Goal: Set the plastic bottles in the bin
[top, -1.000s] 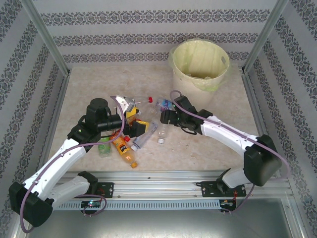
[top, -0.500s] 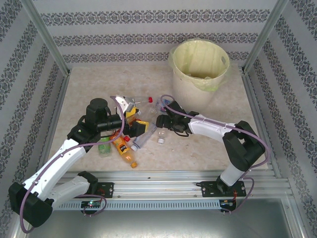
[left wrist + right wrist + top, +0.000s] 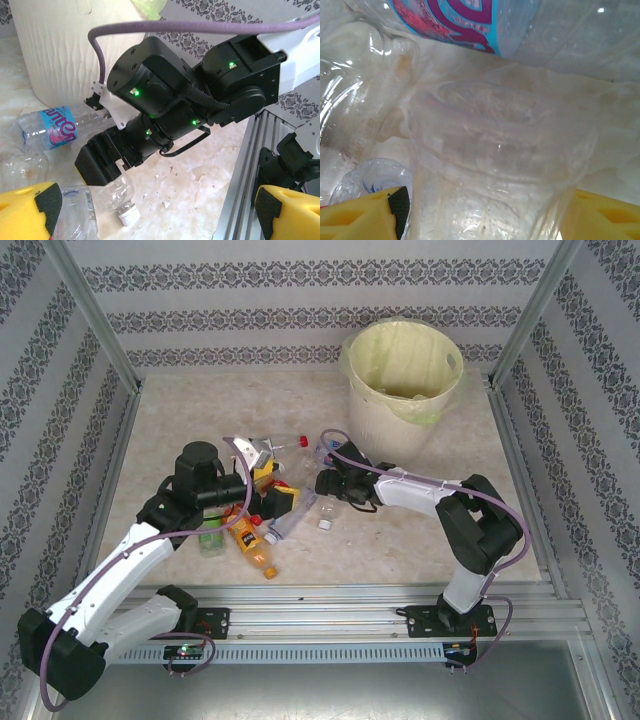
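Observation:
Several plastic bottles [image 3: 262, 472] lie heaped mid-table, among them an orange-tinted one [image 3: 251, 536], a green one [image 3: 210, 536] and a blue-and-pink-labelled one [image 3: 55, 128]. My right gripper [image 3: 322, 483] reaches into the heap's right side. In its wrist view my right gripper [image 3: 487, 215] has a clear bottle [image 3: 500, 150] filling the gap, touching both yellow fingers [image 3: 362, 215]. My left gripper [image 3: 276, 502] sits above the heap. In its own view my left gripper [image 3: 160, 215] is wide open over a white-capped bottle [image 3: 122, 212] on the table. The cream bin [image 3: 402, 370] stands far right.
Patterned walls and metal posts [image 3: 95, 315] enclose the table. A metal rail [image 3: 330, 605] runs along the near edge. Bare marbled tabletop [image 3: 400, 540] lies to the right of the heap. The right arm's body [image 3: 200, 95] crosses close in front of my left gripper.
The right gripper has slid a little left into the heap while its elbow folded in toward the middle. Its jaws have narrowed around the clear bottle. The left arm has barely moved.

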`<state>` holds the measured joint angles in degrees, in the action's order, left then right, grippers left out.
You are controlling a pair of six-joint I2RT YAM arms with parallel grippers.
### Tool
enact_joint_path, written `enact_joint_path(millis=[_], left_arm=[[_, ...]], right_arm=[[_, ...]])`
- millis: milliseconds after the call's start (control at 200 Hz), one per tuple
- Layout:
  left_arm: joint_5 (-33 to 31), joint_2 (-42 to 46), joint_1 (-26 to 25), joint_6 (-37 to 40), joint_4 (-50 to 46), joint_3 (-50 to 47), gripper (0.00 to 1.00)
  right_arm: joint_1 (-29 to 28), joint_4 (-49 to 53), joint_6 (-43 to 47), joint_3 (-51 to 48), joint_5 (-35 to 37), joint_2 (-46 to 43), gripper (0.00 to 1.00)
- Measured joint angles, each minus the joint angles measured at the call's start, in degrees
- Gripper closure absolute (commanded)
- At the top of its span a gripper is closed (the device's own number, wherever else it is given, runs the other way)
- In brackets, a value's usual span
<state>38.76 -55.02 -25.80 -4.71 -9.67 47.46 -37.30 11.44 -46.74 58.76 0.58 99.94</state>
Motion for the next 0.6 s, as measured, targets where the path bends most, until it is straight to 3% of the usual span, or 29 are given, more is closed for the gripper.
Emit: enact_joint_path(millis=[350,600], left_arm=[[0.00,-1.20,0.00,0.00,0.28,-0.04,0.00],[0.00,-1.29,0.00,0.00,0.46,-0.26,0.00]], right_arm=[[1.22,-1.31,1.11,-0.17,-0.09,-0.02,0.39],[1.57,-1.55,7.56,-1.18,-0.76,-2.80,0.45]])
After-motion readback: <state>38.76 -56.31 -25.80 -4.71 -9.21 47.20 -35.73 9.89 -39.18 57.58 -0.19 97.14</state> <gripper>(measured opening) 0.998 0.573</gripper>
